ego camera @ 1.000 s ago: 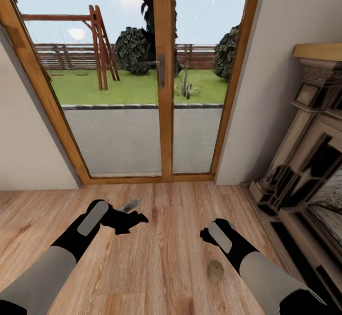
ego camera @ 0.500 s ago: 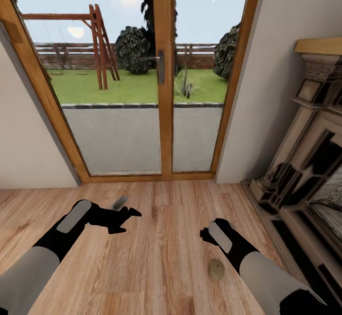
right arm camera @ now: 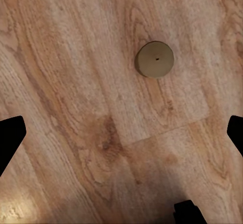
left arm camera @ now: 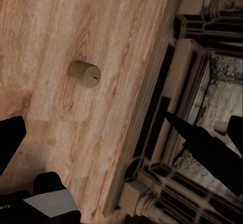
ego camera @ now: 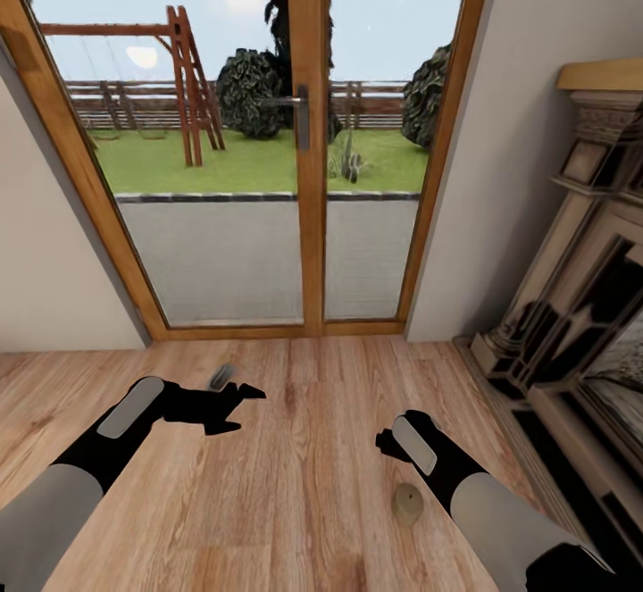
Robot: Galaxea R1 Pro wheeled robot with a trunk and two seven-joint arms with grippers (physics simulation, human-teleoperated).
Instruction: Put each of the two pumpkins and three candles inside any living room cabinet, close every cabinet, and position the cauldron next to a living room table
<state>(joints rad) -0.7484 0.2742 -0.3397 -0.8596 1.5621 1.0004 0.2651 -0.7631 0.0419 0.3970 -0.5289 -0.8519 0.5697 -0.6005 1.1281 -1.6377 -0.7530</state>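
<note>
— Looking from the head camera, what lies ahead?

— A glazed wooden door with a metal handle, lawn and a swing frame outside, and plank floor in front of it. At the right edge stands the carved stone fireplace. Both black forearms reach out over the boards.

— Where is the task's thing?

— One candle stands on the floor just beside the right forearm, a small tan stub near the bottom of the head view. No pumpkin or cabinet shows in these pictures.

— Do the wrist cameras add anything?

— Yes. The right wrist view looks straight down on the candle, so it reads as a round tan disc with a dark dot at its centre, alone on the wood. The left wrist view catches the same candle from the side, as a short cylinder, and also the fireplace base and its dark opening, with a small pale thing inside that is too small to tell.

— And the claws?

— The left claw hangs above the floor, well apart from the candle, its two dark fingers spread and holding nothing. The right claw shows best from its own wrist camera: one black fingertip at each side edge, wide apart, the candle lying between and beyond them, untouched. From the head camera the right claw is mostly hidden behind the wrist.
</note>
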